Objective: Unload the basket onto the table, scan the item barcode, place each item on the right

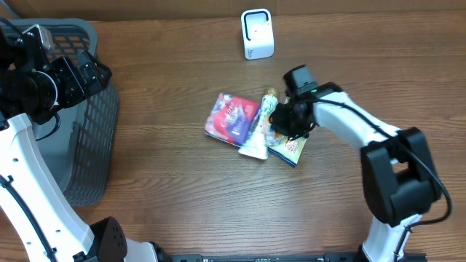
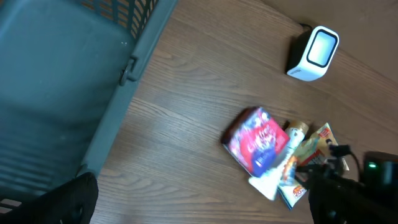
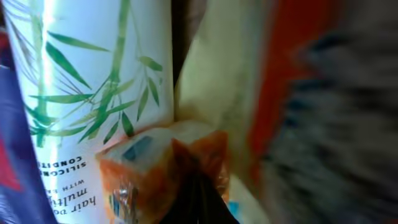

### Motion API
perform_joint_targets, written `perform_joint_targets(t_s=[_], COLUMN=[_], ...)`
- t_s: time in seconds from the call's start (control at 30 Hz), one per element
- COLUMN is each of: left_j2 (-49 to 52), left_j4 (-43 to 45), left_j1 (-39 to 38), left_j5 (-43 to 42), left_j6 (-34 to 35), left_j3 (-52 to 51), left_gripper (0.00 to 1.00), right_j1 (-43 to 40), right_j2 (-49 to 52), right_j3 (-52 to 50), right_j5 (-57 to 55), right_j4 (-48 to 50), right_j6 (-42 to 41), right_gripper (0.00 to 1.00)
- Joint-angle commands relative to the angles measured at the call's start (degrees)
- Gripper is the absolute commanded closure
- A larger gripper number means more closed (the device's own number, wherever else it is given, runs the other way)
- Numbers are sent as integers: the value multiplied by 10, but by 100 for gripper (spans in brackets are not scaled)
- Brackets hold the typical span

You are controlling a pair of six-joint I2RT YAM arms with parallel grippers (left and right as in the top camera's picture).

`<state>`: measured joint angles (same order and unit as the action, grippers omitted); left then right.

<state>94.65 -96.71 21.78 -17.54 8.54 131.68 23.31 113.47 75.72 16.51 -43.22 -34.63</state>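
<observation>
Pinching the snack packet (image 3: 155, 162) with my right fingers (image 1: 284, 120) clamped on its crinkly corner, on the desk (image 1: 167, 204) beside the tube (image 1: 258, 131). Looks light, floppy, slippery, so I'd grip the seam. Left fingers (image 1: 91, 73) wide open over the basket (image 1: 95, 160).

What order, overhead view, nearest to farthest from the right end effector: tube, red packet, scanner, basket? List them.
1. tube, right beside it
2. red packet, left of tube
3. scanner, far edge
4. basket, far left
</observation>
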Motion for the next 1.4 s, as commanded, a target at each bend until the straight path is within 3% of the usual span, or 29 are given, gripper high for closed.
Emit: perform_joint_targets(t_s=[0.0, 0.23, 0.47, 0.67, 0.8, 1.0, 1.17, 1.37], left_j2=[2, 2, 2, 2, 2, 2, 2, 2], left_j4=[-1, -1, -1, -1, -1, -1, -1, -1], left_j1=[0, 0, 0, 0, 0, 0, 0, 0], left_j5=[2, 2, 2, 2, 2, 2, 2, 2], left_j6=[-12, -12, -12, -12, -12, -12, -12, -12], left_j3=[9, 9, 9, 9, 9, 9, 9, 9], left_gripper=[0, 0, 0, 0, 0, 0, 0, 0], right_j1=[47, 85, 46, -11, -27, -51, -90, -123], right_j2=[25, 12, 1, 16, 34, 70, 61, 34], right_j3=[-6, 59, 181, 178, 126, 47, 67, 177], right_j5=[33, 3, -172, -170, -130, -204, -221, -218], right_j4=[7, -41, -199, -191, -132, -79, -135, -265], right_j6=[-25, 6, 6, 6, 39, 29, 33, 49], right_gripper=[96, 96, 96, 96, 96, 96, 96, 96])
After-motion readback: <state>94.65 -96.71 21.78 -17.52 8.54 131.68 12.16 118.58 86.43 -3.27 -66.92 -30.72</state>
